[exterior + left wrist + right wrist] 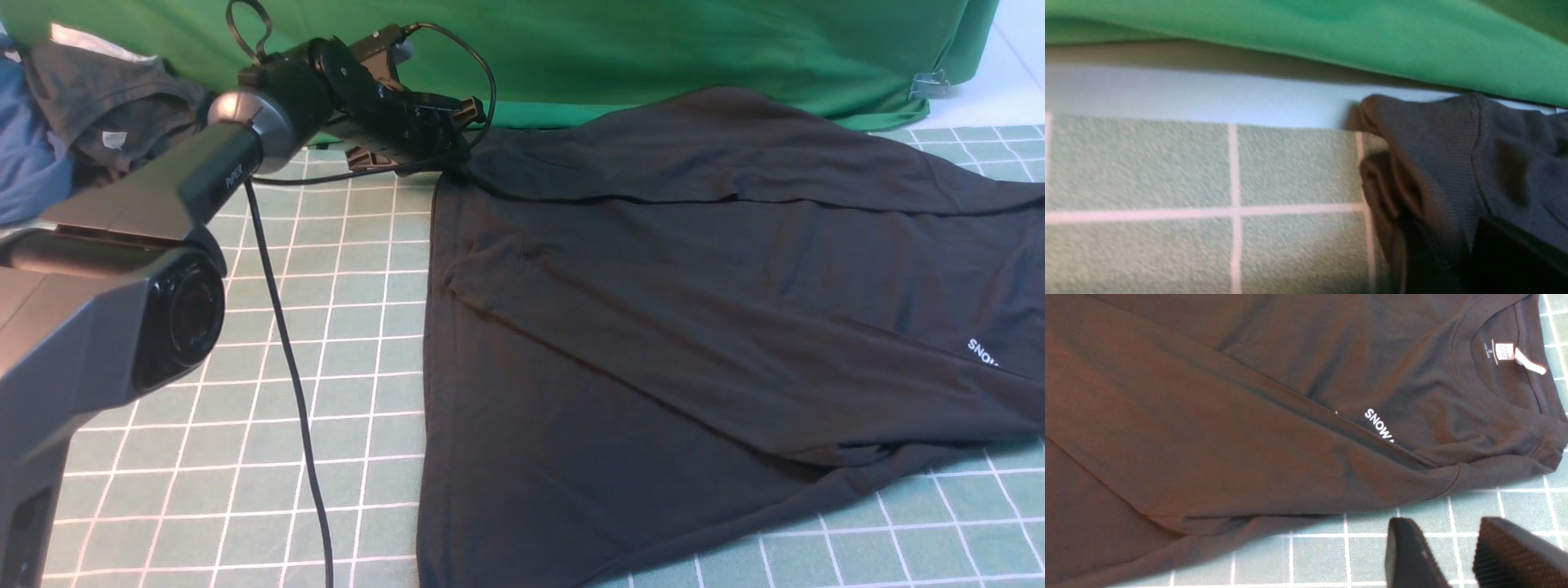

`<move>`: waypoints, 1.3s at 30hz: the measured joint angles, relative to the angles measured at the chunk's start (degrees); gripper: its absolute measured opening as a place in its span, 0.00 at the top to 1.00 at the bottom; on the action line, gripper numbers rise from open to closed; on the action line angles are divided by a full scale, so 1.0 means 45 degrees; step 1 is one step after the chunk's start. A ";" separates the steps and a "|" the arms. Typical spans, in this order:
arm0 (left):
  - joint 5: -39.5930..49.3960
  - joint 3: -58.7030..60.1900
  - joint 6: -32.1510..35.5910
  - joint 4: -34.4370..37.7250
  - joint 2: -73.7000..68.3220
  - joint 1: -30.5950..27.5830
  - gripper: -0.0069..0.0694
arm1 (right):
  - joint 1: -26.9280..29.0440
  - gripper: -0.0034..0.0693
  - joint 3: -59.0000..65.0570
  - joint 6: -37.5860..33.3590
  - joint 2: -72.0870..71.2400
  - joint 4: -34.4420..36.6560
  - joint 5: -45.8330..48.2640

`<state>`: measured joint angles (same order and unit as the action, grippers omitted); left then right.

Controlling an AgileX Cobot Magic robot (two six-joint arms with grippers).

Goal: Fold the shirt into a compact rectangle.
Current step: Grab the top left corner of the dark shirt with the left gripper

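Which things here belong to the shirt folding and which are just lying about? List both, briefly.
Job: black shirt, spread on the grid mat; left gripper at its far corner; right gripper, open.
Lying about: dark grey garment, blue garment, both piled far left; green cloth behind.

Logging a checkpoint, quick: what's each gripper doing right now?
Left gripper: closed on a corner of the shirt.
Right gripper: open, holding nothing.
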<state>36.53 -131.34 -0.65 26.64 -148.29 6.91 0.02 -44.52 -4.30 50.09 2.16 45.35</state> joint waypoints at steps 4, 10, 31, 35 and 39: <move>-0.0155 0.0000 0.0393 0.0000 0.0000 -0.0011 0.74 | 0.0000 0.63 0.0000 0.0000 0.0000 0.0000 0.0012; -0.0674 0.0000 0.0601 -0.0347 0.0000 -0.0011 0.70 | 0.0000 0.63 0.0000 0.0000 0.0000 0.0000 0.0051; -0.0760 -0.0006 0.0933 -0.0276 -0.0377 -0.0024 0.83 | 0.0000 0.63 0.0000 0.0616 0.0000 0.0270 0.0220; -0.0691 -0.0006 0.1208 -0.0659 -0.0233 -0.0024 0.89 | 0.0000 0.63 0.0000 0.0616 0.0000 0.0282 0.0338; -0.0694 0.0009 0.1231 -0.0924 0.0163 -0.0024 0.89 | 0.0000 0.63 0.0000 0.0616 0.0000 0.0285 0.0375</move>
<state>33.41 -131.30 4.89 22.48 -147.55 6.80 0.02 -44.52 -1.53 50.09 3.45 47.04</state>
